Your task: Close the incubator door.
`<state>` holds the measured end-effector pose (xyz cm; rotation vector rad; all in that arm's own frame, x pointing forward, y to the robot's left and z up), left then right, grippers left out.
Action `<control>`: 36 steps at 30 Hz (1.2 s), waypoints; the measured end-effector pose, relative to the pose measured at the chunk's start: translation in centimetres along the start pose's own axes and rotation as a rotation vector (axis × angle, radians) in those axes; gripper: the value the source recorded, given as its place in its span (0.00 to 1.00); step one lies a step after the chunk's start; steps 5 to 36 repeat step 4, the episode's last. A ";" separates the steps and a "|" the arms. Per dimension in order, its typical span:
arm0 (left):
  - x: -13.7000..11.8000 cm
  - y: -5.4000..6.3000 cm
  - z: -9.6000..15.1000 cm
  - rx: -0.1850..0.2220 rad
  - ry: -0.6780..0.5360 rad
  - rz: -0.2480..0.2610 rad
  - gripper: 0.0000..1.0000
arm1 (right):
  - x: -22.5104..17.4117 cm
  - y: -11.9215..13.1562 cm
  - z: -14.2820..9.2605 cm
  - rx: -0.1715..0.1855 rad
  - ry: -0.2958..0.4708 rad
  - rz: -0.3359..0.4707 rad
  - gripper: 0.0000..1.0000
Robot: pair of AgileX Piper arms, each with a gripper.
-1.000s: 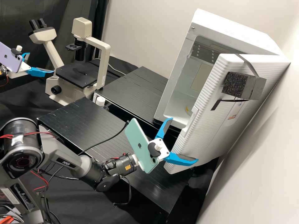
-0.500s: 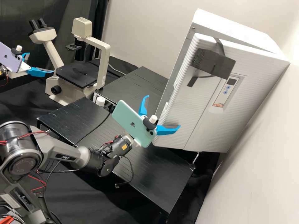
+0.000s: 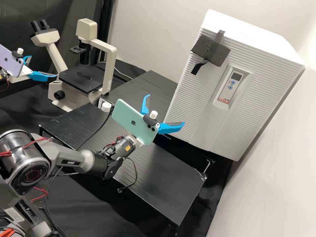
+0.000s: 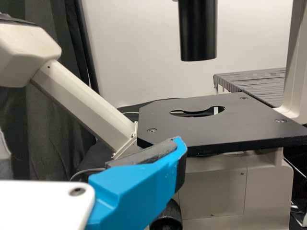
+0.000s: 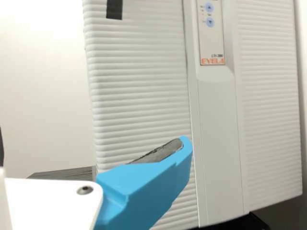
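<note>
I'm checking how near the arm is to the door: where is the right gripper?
In the high view, the open right gripper is near the middle, by the lower left corner of the shut incubator door, above the black platform.

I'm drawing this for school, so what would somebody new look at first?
Probably the big white incubator door, closed, at the right of the high view. Next, a mint-green phone fixed just behind the right end effector, whose bright blue fingers stand open. Then the cream microscope at the upper left.
</note>
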<state>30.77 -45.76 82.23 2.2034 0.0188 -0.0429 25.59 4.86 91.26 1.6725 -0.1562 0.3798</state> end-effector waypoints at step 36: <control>0.0 0.0 0.0 0.000 0.000 0.000 1.00 | -0.8 -0.9 0.3 0.031 0.029 0.039 1.00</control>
